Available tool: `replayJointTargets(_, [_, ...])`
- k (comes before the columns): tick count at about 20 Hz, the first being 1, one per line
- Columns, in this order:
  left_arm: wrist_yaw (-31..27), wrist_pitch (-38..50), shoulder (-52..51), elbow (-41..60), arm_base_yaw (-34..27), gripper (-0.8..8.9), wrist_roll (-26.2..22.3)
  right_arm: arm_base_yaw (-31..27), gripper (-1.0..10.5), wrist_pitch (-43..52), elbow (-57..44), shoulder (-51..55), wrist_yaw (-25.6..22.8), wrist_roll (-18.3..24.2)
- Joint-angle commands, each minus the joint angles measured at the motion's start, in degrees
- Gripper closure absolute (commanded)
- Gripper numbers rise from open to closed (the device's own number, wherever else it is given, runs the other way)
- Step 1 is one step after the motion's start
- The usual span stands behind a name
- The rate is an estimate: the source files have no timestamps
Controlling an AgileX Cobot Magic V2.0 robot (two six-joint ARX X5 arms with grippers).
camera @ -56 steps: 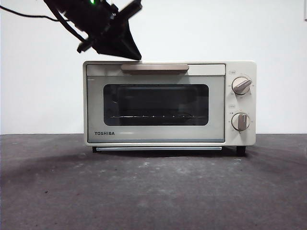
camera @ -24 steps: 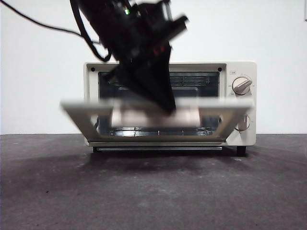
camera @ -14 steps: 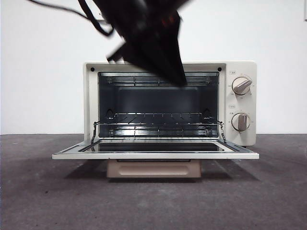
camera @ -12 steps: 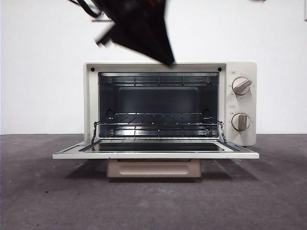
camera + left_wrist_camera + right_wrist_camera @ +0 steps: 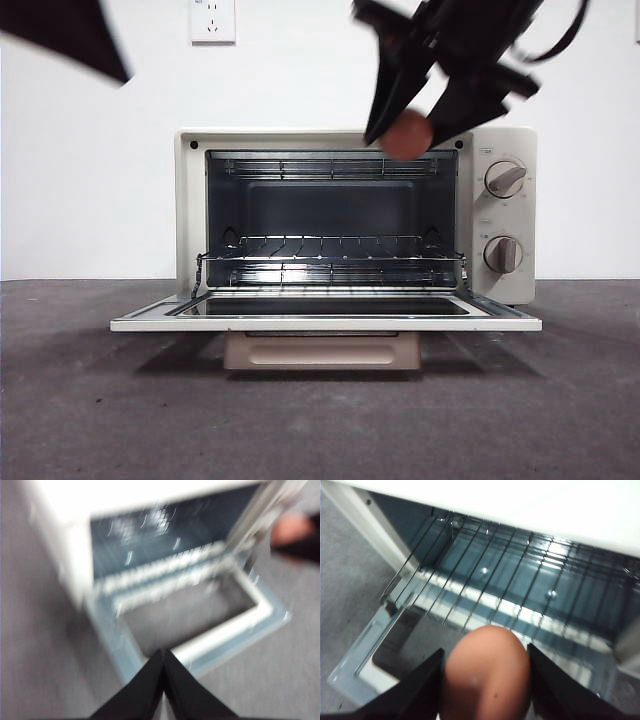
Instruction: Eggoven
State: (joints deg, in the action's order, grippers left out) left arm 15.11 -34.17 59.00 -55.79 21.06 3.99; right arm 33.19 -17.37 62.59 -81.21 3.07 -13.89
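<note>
The right gripper (image 5: 407, 133) sits in the upper right of the front view, just in front of the oven's (image 5: 190, 215) top edge, pinching the egg (image 5: 406, 135) between its two black jaws. The right wrist view confirms the hold: the egg (image 5: 486, 675) fills the gap between the jaws, which press on its opposite flanks. The oven door (image 5: 325, 323) lies fully dropped, level above the desk (image 5: 320, 420), and the wire rack (image 5: 330, 247) is exposed across the middle of the cavity. The left gripper (image 5: 163, 672) appears in its own view with jaws pressed together, holding nothing, well clear of the oven; the dark shape at the upper left of the front view is probably this arm. Risks, in my judgement: the egg is smooth and rounded, held only at two narrow contacts, so a jolt on entry could let it slip and fall onto the glass door or the rack. The gripper is level with the top lip of the opening; it must drop before going in, or jaw or egg may strike the cream frame. The rack is open wire with wide gaps, so an egg released from any height could roll along the bars toward the door edge or crack. Excess squeeze is a further cracking cause.
</note>
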Motion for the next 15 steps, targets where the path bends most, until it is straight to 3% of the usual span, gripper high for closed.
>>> replayJointTargets(1, [2.7, 0.4, -3.2, 2.6, -2.8, 8.07, -0.1, 0.2, 9.4, 4.7, 1.0, -5.2, 0.2, -0.7])
replayJointTargets(9, [3.0, -4.0, -9.7, 4.7, -5.9, 8.07, -0.1, -0.2, 9.4, 16.2, 1.0, -14.8, -1.0, -1.1])
replayJointTargets(15, [3.0, -5.8, -11.5, 4.7, -5.9, 8.07, -0.1, -1.6, 9.4, 17.2, 1.0, -17.5, -1.7, -1.1])
